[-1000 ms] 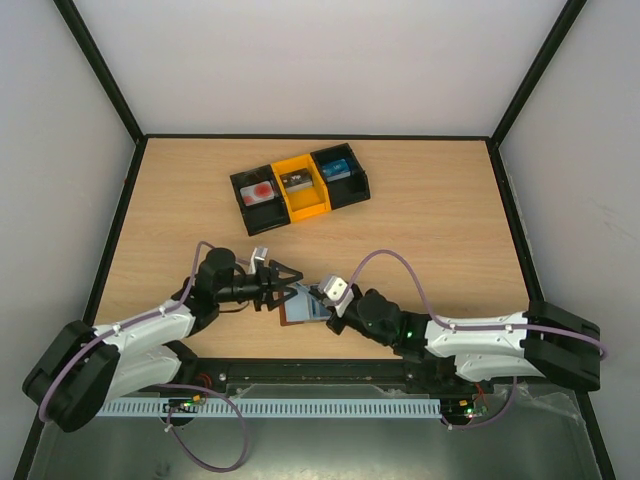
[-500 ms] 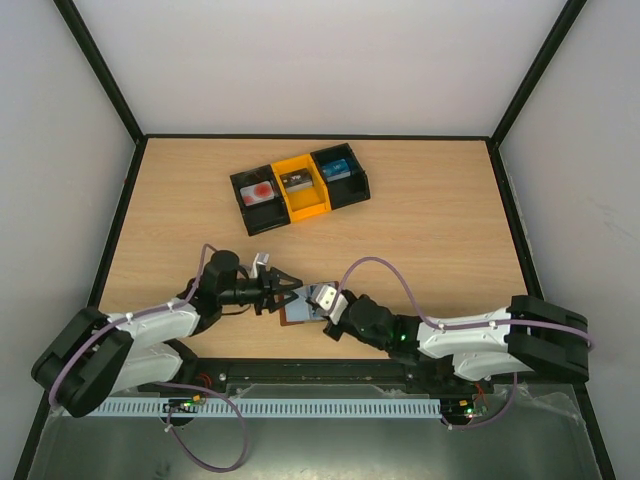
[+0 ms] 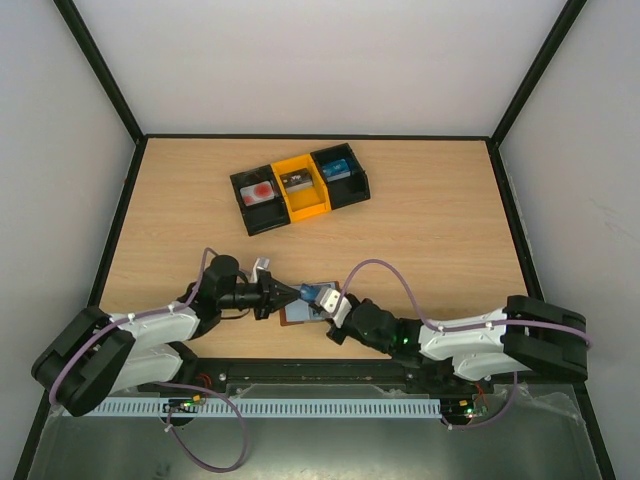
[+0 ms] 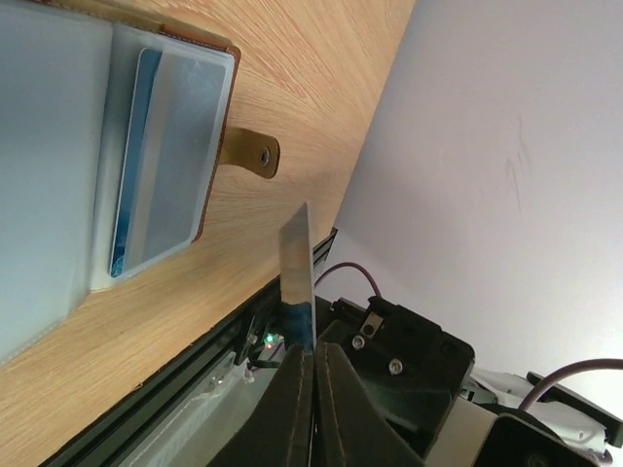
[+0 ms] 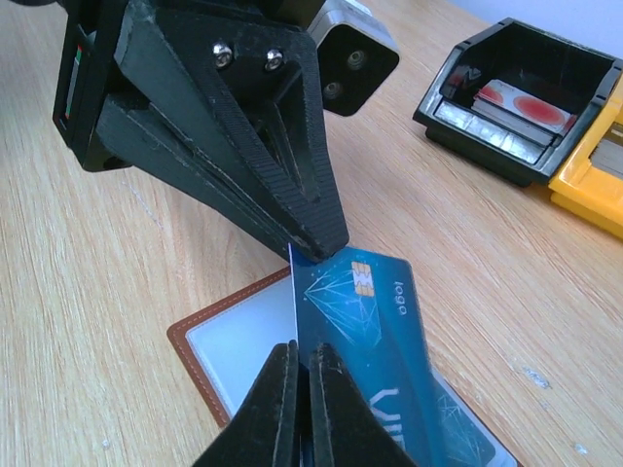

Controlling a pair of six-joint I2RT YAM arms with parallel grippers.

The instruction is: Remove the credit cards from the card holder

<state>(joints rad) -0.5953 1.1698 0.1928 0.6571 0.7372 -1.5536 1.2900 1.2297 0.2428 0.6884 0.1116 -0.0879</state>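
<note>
A blue credit card [image 5: 365, 321] hangs clear of its pocket, just above the open card holder [image 5: 229, 341], which lies flat on the bench [image 3: 430, 230] at the near edge between the two arms. The brown holder shows its pale inner sleeves and its little side tab [image 4: 251, 153]. A second blue card [image 4: 131, 165] is tucked in one of those sleeves.

Both tools appear to have the raised card. The left tool [image 5: 316, 243] is pinched shut on its upper corner. The right tool [image 5: 297, 355] is starting to loosen on the card's near edge, fingers still close together with only the plastic between them. From the left wrist the card shows as a thin blade standing out of the closed fingers.

Further back on the bench sits the black-and-yellow tray [image 3: 300, 212], well apart from the holder. A whitish card with a red round mark [image 5: 521, 102] lies in one black compartment, and the other two compartments hold something as well.

The step in hand looks like a handover of a card freshly drawn out. The next move calls for one tool to let go before the other pulls away, or the card could flex between them. The sleeved card is yet to be drawn.
</note>
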